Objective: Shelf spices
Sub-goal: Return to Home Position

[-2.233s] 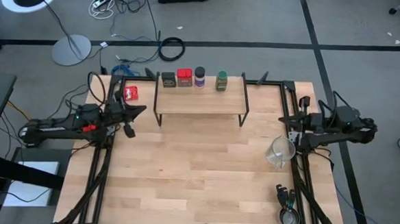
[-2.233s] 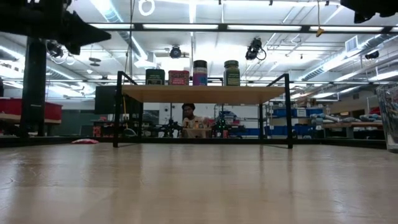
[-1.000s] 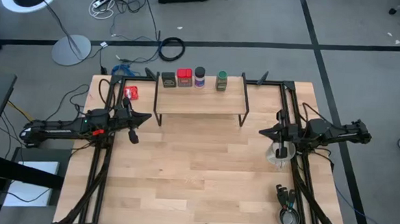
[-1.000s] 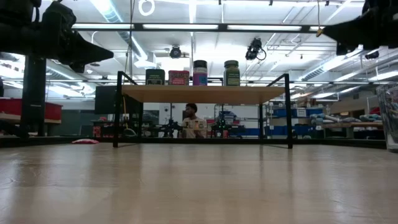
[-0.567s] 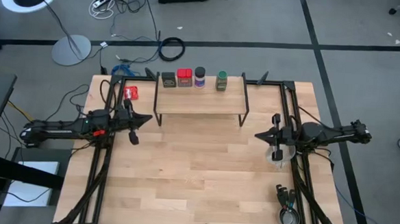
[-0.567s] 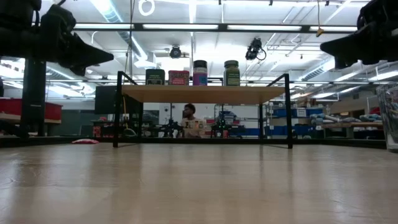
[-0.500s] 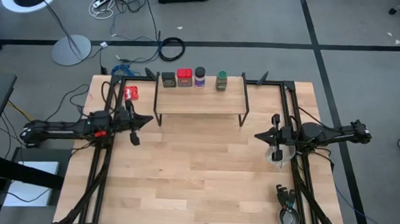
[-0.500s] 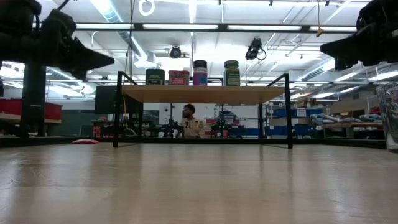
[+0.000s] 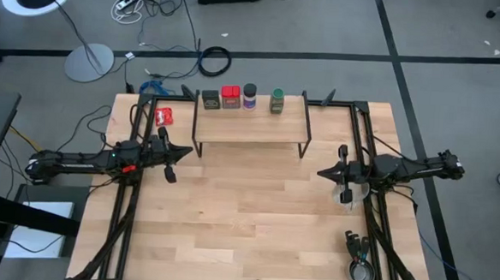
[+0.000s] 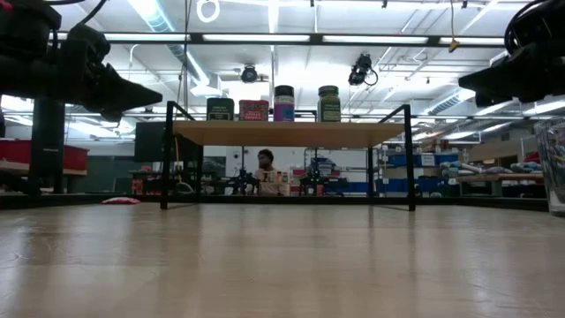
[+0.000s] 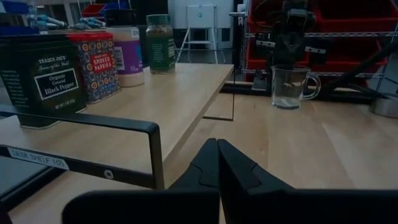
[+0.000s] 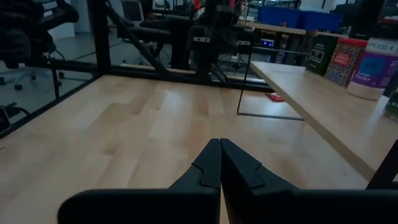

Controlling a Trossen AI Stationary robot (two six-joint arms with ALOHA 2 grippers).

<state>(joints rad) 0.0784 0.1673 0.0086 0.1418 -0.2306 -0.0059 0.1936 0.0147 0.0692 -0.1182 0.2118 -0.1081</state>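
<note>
High: four spices (image 9: 230, 97) line the far edge of the shelf (image 9: 251, 123). Left gripper (image 9: 184, 150) and right gripper (image 9: 320, 172) sit off its near corners, with bare table (image 9: 246, 217) between them.
Low: open gap under the shelf.
Left wrist: fingers (image 11: 205, 163) pressed together.
Right wrist: fingers (image 12: 234, 165) likewise pressed together.

red-and-white packet (image 9: 164, 116) was noted lying flat near the far left corner of the table (image 9: 254, 217). clear glass mug (image 11: 289, 87) was seen upright by the right edge, small metal cup (image 9: 360, 271) near the front right corner. a person (image 10: 265, 179) was observed in the room beyond.
</note>
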